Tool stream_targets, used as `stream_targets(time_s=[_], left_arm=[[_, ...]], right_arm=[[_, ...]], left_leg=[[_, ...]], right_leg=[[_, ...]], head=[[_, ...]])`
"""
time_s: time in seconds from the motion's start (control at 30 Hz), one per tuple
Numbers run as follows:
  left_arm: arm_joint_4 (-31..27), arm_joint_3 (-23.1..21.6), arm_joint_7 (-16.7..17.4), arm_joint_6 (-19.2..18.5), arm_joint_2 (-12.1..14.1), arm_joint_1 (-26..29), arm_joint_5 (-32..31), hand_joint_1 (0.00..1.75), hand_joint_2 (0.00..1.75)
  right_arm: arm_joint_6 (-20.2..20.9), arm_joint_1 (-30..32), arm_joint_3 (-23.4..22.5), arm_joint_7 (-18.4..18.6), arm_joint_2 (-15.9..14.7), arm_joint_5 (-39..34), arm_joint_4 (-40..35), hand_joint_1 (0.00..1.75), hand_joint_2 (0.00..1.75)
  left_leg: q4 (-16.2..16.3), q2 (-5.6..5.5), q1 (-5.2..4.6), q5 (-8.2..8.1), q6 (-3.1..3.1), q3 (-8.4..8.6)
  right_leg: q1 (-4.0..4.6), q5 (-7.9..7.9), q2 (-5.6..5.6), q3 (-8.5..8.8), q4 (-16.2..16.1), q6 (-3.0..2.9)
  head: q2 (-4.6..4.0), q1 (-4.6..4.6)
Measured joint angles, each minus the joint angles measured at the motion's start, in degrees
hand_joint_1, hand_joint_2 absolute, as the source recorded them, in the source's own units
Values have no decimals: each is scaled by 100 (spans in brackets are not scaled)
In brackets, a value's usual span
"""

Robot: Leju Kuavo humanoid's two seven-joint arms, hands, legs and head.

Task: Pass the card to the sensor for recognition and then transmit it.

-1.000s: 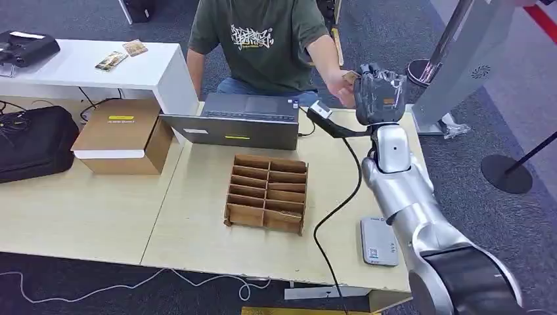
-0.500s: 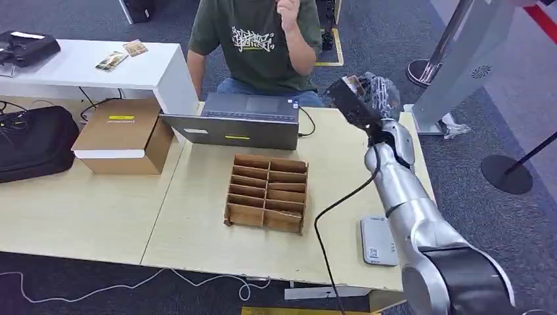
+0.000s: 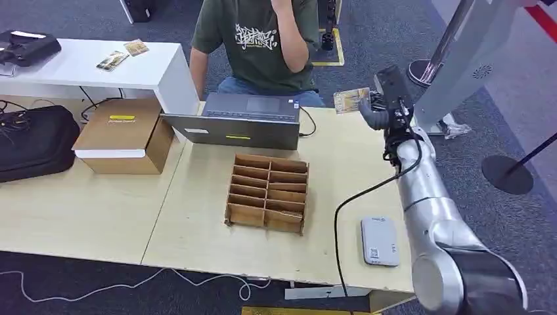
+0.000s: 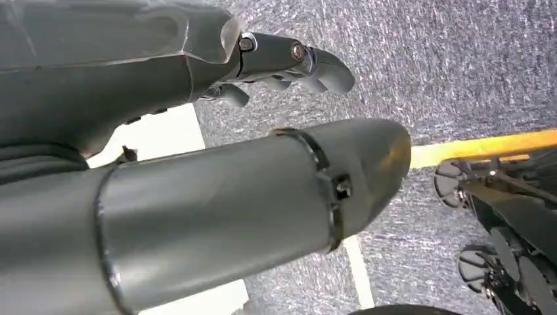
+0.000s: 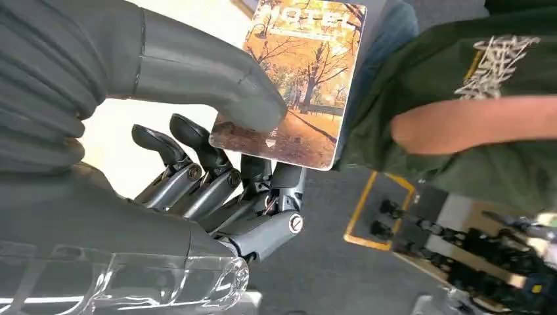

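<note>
A wooden divider box (image 3: 267,193) sits in the middle of the light tabletop (image 3: 98,210), with an open laptop (image 3: 240,121) just beyond it at the far edge. A person in a green shirt (image 3: 259,39) sits behind the laptop, one arm raised toward the head. To the left, a cardboard box (image 3: 121,134) rests on the tabletop beside a black bag (image 3: 33,141), and behind them a white side table (image 3: 92,65) carries two small cards (image 3: 121,54). Near the right front corner lies a flat grey card reader (image 3: 379,240), well apart from the raised arm; a black cable (image 3: 341,210) runs down past it and over the near edge.

The right hand (image 3: 384,105) is lifted above the far right corner of the tabletop, holding a card (image 5: 299,79) with an autumn-tree picture. The thumb (image 5: 197,72) presses on the card's face, the darker fingers (image 5: 210,170) are curled behind it, and most of the card sticks out toward the person.

The left hand (image 4: 276,65) hangs over grey carpet, fingers stretched out and holding nothing.
</note>
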Motion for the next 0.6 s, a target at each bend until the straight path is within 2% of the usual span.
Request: stream_targets(time_s=[0.23,0.47,0.5,0.53,0.6], left_arm=[[0,0,0,13,13,1,-14,0,0],[0,0,0,20,13,1,2,0,0],[0,0,0,22,11,4,19,0,0],[0,0,0,31,-2,16,52,0,0],[0,0,0,31,-11,18,74,0,0]], right_arm=[[52,304,-83,-70,-437,-388,70,175,175],[48,408,-85,-96,-486,-483,65,175,175],[28,583,-83,-118,-571,-640,11,175,175],[-39,1054,-83,-75,-770,-1013,-306,175,175],[-46,1349,-85,-44,-848,-1198,-540,175,175]], left_leg=[[2,1,0,-2,1,0],[2,-1,0,-2,2,0],[2,-3,0,-2,2,-1],[1,-7,0,-4,4,-4],[1,-8,0,-4,4,-4]], right_leg=[[0,0,2,0,-3,0],[0,0,1,0,-4,0],[0,-1,0,-1,-4,1],[1,-1,-3,-1,-4,2],[1,-2,-4,0,-4,3]], head=[[0,-2],[0,-2],[0,-2],[0,-4],[0,-2]])
